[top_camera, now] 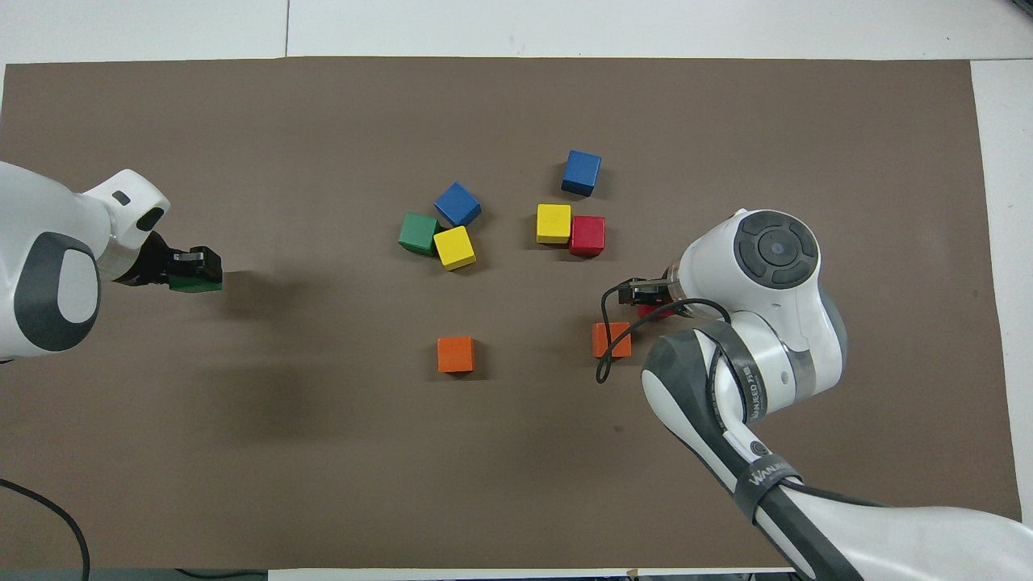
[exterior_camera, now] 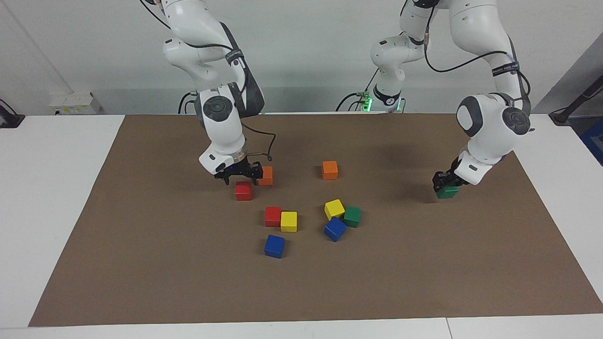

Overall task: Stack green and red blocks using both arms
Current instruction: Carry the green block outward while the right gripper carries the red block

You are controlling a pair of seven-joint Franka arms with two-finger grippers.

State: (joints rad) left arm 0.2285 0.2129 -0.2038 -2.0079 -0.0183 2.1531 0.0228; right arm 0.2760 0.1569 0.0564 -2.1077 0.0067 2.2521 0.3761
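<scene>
1. You saw the left gripper (exterior_camera: 446, 182) clenched on a dark green matte cube (exterior_camera: 447, 192), low over the brown mat (exterior_camera: 141, 263) toward the left arm's end.
2. The right gripper (exterior_camera: 239, 175) was spread wide just above a bright red matte cube (exterior_camera: 243, 191), grasping nothing; an orange cube (exterior_camera: 266, 175) sat beside it.
3. The second green cube (exterior_camera: 352, 216) touched a yellow cube (exterior_camera: 334, 209) mid-mat.
4. The second red cube (exterior_camera: 272, 216) touched another yellow cube (exterior_camera: 289, 221).
</scene>
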